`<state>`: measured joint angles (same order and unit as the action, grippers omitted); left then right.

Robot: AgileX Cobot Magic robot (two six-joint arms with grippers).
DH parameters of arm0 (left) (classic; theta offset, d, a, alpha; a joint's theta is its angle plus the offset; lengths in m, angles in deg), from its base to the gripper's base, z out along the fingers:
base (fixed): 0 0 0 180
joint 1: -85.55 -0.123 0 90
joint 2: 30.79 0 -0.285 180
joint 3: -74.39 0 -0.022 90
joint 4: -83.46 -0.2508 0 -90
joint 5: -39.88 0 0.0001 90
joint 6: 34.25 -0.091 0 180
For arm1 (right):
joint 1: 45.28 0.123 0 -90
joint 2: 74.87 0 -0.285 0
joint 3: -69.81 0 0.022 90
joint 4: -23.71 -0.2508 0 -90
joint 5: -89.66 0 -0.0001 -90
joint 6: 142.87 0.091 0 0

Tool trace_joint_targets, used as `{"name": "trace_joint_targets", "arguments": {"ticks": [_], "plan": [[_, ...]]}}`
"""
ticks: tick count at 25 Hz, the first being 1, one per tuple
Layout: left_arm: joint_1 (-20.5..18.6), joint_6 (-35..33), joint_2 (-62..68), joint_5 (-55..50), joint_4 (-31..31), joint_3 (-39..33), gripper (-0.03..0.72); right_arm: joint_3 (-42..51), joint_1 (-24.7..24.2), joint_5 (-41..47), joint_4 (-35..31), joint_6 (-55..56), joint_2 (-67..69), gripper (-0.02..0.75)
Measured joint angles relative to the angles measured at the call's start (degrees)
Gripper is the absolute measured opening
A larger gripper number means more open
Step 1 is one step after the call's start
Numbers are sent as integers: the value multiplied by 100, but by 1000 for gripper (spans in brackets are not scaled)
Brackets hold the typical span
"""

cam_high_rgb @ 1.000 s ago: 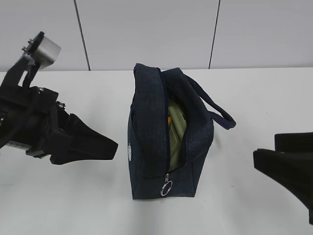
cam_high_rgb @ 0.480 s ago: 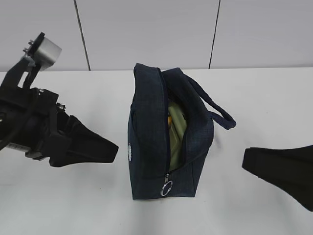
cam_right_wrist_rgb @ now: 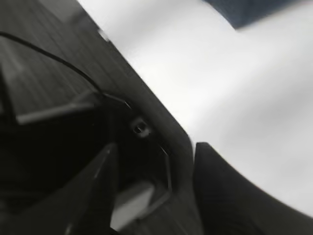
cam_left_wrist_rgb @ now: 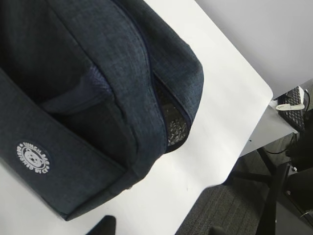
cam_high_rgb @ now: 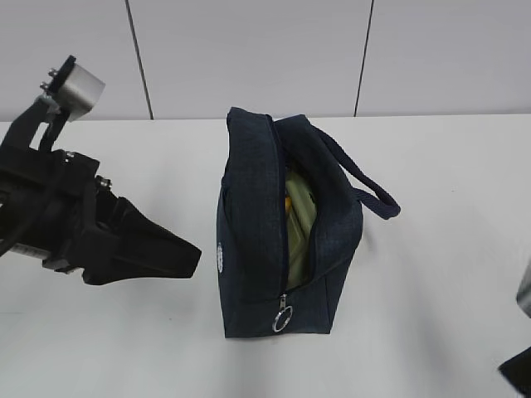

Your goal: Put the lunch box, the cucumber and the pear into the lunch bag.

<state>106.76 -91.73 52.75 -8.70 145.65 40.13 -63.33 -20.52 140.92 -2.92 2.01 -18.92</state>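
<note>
A: The navy lunch bag (cam_high_rgb: 278, 240) stands upright at the centre of the white desk (cam_high_rgb: 431, 166) in the exterior view. Does any writing show?

B: A round white badge (cam_left_wrist_rgb: 32, 157) sits low on its side panel, at the lower left of the left wrist view. It shows a bear's face ringed by lettering too small to read.

A: Which way does the bag run?

B: Its long axis runs from the upper centre of the frame down toward the camera. The zipper slit follows that line, with the metal ring pull (cam_high_rgb: 283, 317) hanging at the near, lower end. The loop handle (cam_high_rgb: 365, 186) falls to the right.

A: And the contents?

B: Through the open slit, the pale green lunch box (cam_high_rgb: 304, 217) stands on edge inside, with a sliver of yellow beside it, probably the pear (cam_high_rgb: 288, 204). Silver foil lining (cam_left_wrist_rgb: 172, 128) shows at the mouth in the left wrist view.

A: What has changed in the last second?

B: The right arm has drawn back. It filled the lower right of the frame a second ago; now only a dark scrap (cam_high_rgb: 518, 371) remains at the lower right corner. The bag has not shifted.

A: The grippers?

B: The left gripper (cam_high_rgb: 170, 253) hangs at mid-left of the exterior view, just beside the bag without touching, half-spread and empty. The right gripper (cam_right_wrist_rgb: 151, 196), blurred in its own wrist view, stands parted with nothing between its fingers.
</note>
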Motion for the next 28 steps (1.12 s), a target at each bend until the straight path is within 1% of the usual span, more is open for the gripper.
{"name": "trace_joint_targets", "arguments": {"ticks": [2, 4, 6, 8, 13, 16, 17, 21, 24, 28], "plan": [[0, 0, 0, 0, 0, 0, 342, -225, 0, 223, 1231, 825, 200, 368], [0, 0, 0, -11, 0, 0, 342, -339, 0, 239, 2343, 1787, 309, 331], [0, 0, 0, -17, 0, 0, 342, -364, 0, 67, 2923, 2369, 334, 312], [0, 0, 0, -17, 0, 0, 342, -364, 0, -243, 3040, 2652, 348, 305], [0, 0, 0, -17, 0, 0, 342, -376, 0, -1295, 2524, 2828, 311, 302], [0, 0, 0, -17, 0, 0, 342, -376, 0, -1573, 2522, 2842, 278, 299], [0, 0, 0, -17, 0, 0, 342, -376, 0, -1624, 2609, 2842, 278, 298], [0, 0, 0, -17, 0, 0, 342, -376, 0, -1814, 3346, 2855, 273, 274], [0, 0, 0, -17, 0, 0, 342, -376, 0, -2215, 3868, 2855, 273, 247], [0, 0, 0, -17, 0, 0, 342, -376, 0, -2794, 4034, 2908, 333, 241]]}}
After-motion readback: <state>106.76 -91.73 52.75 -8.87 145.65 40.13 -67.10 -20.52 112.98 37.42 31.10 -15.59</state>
